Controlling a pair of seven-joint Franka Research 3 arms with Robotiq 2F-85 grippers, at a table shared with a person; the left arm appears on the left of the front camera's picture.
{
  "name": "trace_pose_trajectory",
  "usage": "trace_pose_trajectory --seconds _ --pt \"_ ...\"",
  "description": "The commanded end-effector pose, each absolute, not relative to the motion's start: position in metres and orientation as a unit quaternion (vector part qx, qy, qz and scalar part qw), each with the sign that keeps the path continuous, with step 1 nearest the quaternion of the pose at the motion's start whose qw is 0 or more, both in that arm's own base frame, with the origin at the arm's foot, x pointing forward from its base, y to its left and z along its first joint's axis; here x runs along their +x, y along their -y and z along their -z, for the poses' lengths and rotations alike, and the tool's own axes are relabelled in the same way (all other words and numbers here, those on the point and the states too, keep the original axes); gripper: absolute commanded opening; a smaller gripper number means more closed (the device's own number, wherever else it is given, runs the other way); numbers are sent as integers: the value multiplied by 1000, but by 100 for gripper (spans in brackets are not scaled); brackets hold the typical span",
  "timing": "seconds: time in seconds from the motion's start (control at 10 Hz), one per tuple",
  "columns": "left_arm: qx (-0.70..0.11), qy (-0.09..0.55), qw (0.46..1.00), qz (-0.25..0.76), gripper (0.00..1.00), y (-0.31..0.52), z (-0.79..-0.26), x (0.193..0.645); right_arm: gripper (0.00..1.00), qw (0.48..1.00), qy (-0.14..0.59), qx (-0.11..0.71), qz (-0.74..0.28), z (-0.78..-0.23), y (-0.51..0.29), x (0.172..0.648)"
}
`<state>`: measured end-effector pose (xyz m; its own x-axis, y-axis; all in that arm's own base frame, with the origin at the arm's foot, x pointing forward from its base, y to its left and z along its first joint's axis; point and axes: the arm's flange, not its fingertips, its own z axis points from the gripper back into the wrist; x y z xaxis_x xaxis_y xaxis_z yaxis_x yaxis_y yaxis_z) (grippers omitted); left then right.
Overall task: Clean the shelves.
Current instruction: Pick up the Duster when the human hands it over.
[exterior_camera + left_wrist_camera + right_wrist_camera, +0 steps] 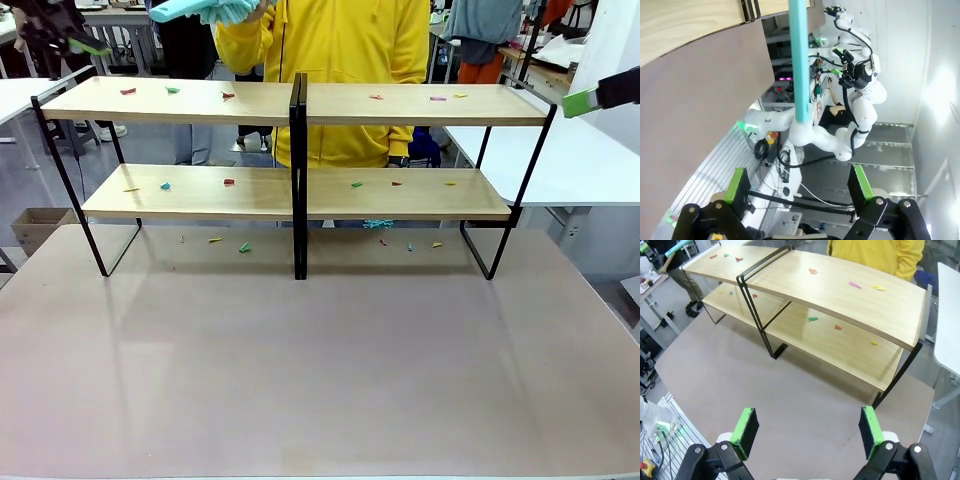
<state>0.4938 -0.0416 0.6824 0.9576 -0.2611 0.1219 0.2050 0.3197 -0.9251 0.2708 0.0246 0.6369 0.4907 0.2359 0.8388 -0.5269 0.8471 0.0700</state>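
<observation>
The shelves stand across the far half of the table, two joined racks of light boards on black frames. Small coloured scraps lie on both tiers and on the table beneath. My left gripper hangs high beside the racks' left end; in its wrist view it is open and holds nothing, with a shelf board at the upper left. My right gripper hovers off the right end, also open and empty, looking down on the shelves.
A person in a yellow top stands behind the racks holding a teal duster; a teal bar crosses the left wrist view. The brown table stretches in front. White tables flank the right.
</observation>
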Motion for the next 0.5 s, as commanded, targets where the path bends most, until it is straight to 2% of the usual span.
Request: trace_pose_trajectory --seconds 0.0,0.1,0.4 --pt "-598 -68 790 120 100 62 -700 548 100 848 452 162 -225 -637 -25 271" --pt "-630 -42 769 102 100 78 -703 562 100 848 452 162 -225 -637 -25 271" --pt "-648 11 761 39 100 95 -701 594 100 848 452 162 -225 -637 -25 271"
